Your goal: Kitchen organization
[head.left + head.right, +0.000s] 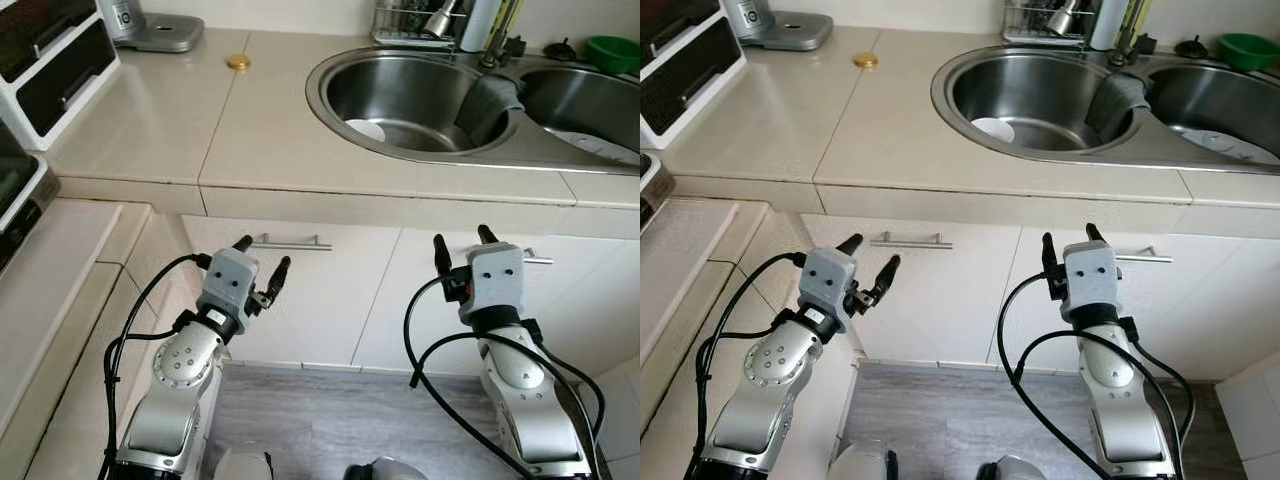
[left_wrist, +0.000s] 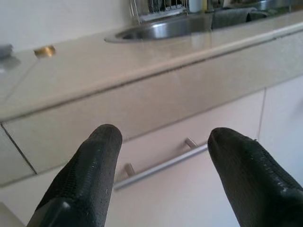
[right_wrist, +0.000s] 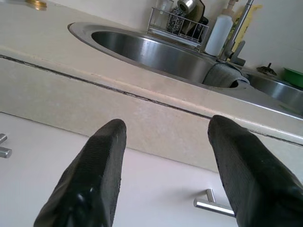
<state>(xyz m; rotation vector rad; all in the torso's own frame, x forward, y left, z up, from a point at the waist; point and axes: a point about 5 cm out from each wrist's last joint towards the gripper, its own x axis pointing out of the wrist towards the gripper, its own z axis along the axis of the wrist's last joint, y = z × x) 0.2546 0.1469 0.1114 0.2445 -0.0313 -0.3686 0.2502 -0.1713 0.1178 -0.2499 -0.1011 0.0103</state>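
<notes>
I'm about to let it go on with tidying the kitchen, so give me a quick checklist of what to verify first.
1. Left pincer open and empty: ok.
2. Right pincer open and empty: ok.
3. Both pincers held in front of the counter, higher than its top, touching nothing: ok.
4. Cabinet handle ahead of the left pincer unobstructed: ok.
5. Sink emptied: not ok, a white dish lies inside and a grey cloth hangs over the divider.
6. Which item comes next: cannot tell.
</notes>
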